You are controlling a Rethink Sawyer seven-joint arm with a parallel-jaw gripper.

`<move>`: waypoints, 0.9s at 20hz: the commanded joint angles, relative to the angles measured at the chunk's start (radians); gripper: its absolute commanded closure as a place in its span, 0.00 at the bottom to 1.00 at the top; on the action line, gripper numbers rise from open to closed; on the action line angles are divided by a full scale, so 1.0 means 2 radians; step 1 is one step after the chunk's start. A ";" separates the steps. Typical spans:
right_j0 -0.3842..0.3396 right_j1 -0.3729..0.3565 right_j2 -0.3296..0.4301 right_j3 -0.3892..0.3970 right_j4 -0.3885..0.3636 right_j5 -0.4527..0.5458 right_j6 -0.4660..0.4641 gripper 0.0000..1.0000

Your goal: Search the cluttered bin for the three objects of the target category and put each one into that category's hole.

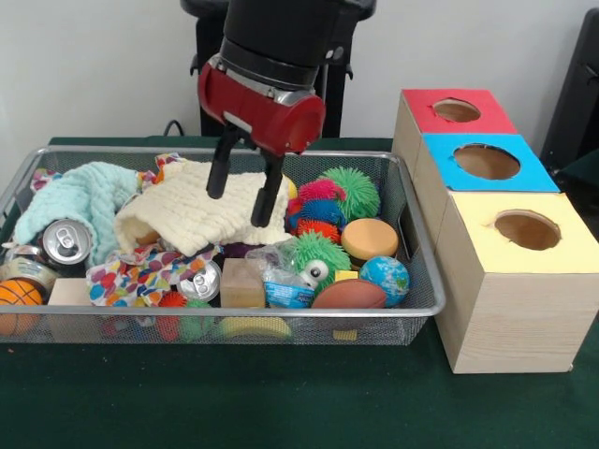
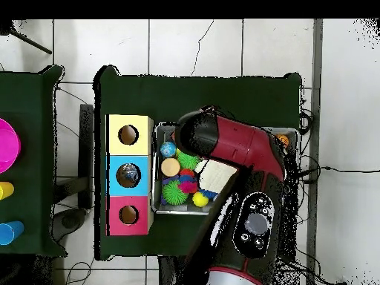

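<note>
The wire mesh bin [image 1: 426, 309] is full of clutter. One crinkly clear packet [image 1: 284, 286] with blue and white print lies near the bin's front wall, beside a wooden cube [image 1: 242, 282] and a green spiky ball [image 1: 316, 251]. I see what looks like another packet inside the blue-topped box. My gripper [image 1: 239, 208] is open and empty, with its black fingers [image 1: 217, 173] spread just above a cream cloth [image 1: 197, 217] in the bin's middle. In the overhead view my arm [image 2: 237, 148] covers most of the bin [image 2: 157, 172], and the gripper is hidden beneath it.
Three wooden boxes with round holes stand right of the bin: red top [image 1: 457, 110], blue top [image 1: 487, 161], yellow top [image 1: 527, 229]. The bin also holds drink cans [image 1: 65, 241], a blue globe ball [image 1: 385, 279], a brown football [image 1: 348, 294], a mint cloth [image 1: 75, 195] and spiky balls.
</note>
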 commanded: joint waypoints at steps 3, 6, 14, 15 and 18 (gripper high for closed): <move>-0.019 0.050 0.067 -0.017 0.002 -0.015 0.035 0.00; -0.018 0.062 0.065 -0.022 -0.001 -0.026 0.042 0.00; -0.016 0.077 0.068 -0.029 0.007 -0.042 0.055 0.00; -0.017 0.076 0.072 -0.030 0.011 -0.040 0.055 0.00; -0.016 0.077 0.079 -0.030 0.016 -0.042 0.056 0.00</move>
